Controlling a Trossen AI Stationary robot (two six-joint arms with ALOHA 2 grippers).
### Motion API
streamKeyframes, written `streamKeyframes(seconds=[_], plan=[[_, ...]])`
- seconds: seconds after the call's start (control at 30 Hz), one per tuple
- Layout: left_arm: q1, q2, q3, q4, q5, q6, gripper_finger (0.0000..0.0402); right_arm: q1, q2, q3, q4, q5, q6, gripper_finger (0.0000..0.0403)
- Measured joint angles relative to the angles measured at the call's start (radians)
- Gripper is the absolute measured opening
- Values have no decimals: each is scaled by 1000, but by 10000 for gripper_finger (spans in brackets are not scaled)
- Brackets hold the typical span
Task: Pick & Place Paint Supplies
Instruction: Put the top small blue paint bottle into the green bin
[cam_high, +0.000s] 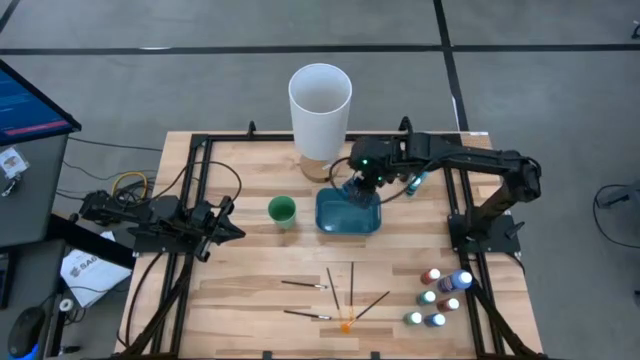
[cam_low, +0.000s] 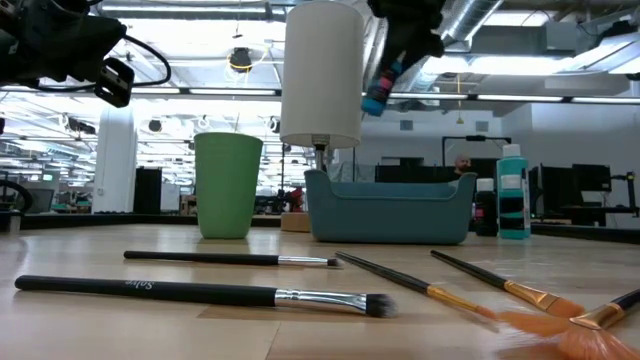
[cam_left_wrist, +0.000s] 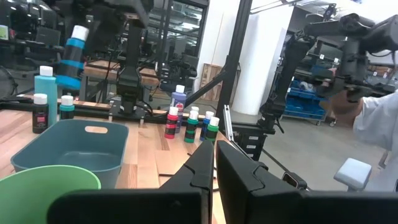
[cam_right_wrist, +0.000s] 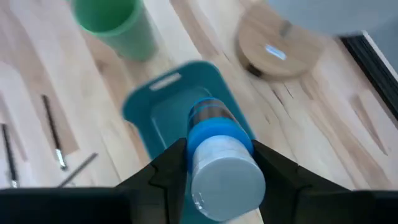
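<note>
The right end effector (cam_right_wrist: 214, 165) was clamped on a blue paint bottle (cam_right_wrist: 217, 158) above the empty blue bin (cam_high: 349, 213). Remaining bottles (cam_high: 440, 295) and brushes (cam_high: 330, 295) lay unsorted on the tabletop (cam_high: 250, 290). The left end effector (cam_high: 225, 218) waited, fingers together.

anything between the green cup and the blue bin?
Nothing. In the high view the strip of table between the green cup and the blue bin is bare wood; the low view shows an empty gap too.

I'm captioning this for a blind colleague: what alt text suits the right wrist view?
The right end effector holds a blue paint bottle above a teal bin. A green cup and thin brushes sit on the wooden table.
</note>
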Motion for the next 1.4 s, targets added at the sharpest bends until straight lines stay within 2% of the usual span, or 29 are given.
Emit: streamKeyframes(seconds=[0.2,0.33,0.57,0.8,1.4], plan=[[0,0,0,1,0,0,8,11,75,1,31,-8,3,151],[0,3,0,7,0,0,8,2,158,12,25,-57,1,147],[0,8,0,9,0,0,8,7,296,132,-20,-105,-39,154],[0,9,0,16,0,0,8,14,412,247,-77,-105,-79,150],[0,60,0,25,0,0,8,-32,504,257,-66,-111,-98,158]])
